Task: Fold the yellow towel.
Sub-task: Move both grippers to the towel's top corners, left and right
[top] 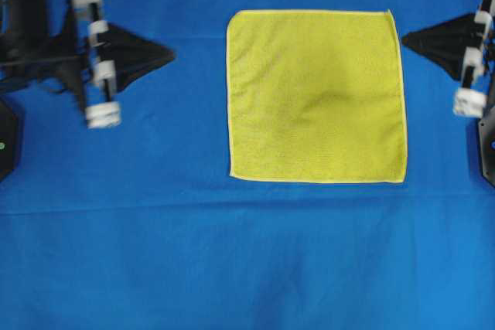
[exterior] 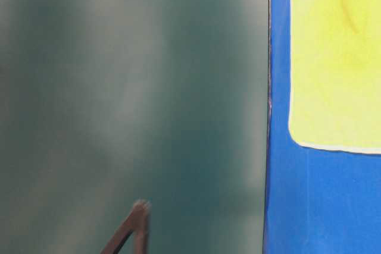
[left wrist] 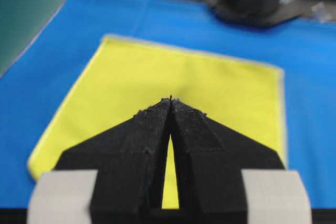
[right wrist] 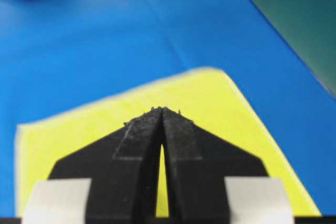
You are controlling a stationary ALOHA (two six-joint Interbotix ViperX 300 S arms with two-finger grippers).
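Since your left gripper point(top: 166, 54) at nine o'clock is clenched empty, open it first. At centre the yellow towel point(top: 315, 96) lies flat on the blue cloth point(top: 232, 253) — light, limp, non-slip — so pinch hemmed corners. Your right gripper point(top: 408, 39), three o'clock, is likewise clenched on nothing.

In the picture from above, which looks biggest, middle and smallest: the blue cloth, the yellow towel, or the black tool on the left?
1. The blue cloth: it fills nearly the whole overhead view.
2. The yellow towel: a flat square in the middle.
3. The left tool: a small black wedge, though it may sit nearer the camera than the cloths.
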